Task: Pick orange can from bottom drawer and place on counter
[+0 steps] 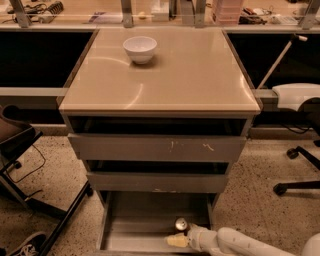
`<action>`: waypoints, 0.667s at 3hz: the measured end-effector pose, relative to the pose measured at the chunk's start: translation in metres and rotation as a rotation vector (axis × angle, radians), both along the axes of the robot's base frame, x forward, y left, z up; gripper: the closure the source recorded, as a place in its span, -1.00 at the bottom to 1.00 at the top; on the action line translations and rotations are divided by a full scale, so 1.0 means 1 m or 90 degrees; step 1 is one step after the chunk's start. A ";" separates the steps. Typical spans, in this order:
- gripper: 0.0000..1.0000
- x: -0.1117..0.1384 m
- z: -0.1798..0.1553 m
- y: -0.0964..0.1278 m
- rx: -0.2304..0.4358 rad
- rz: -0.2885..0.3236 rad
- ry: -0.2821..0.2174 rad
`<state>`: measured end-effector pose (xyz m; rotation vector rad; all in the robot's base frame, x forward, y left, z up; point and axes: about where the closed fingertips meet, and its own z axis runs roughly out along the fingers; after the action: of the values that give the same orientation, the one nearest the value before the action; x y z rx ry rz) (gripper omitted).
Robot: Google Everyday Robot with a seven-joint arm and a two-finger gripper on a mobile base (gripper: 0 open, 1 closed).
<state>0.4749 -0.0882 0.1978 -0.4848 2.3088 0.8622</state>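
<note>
The orange can [181, 223] stands upright in the bottom drawer [135, 220], right of its middle; only its silver top and a little of its side show. My gripper [176, 239] reaches into the drawer from the lower right on a white arm, its pale tip just in front of and left of the can, very close to it. Whether it touches the can I cannot tell. The counter [190, 75] is the glossy beige top of the cabinet, above the drawers.
A white bowl [140, 48] sits on the counter at the back left. Two upper drawers [160, 147] are pulled out a little above the bottom one. Chair bases stand on the speckled floor at the left [30, 200] and right [300, 175]. A cluttered bench [250, 15] runs behind.
</note>
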 end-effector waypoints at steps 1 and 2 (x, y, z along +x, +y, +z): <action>-0.19 0.000 0.000 0.000 0.000 0.000 0.000; 0.28 0.000 0.000 0.000 0.000 0.000 0.000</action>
<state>0.4749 -0.0881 0.1978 -0.4848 2.3088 0.8624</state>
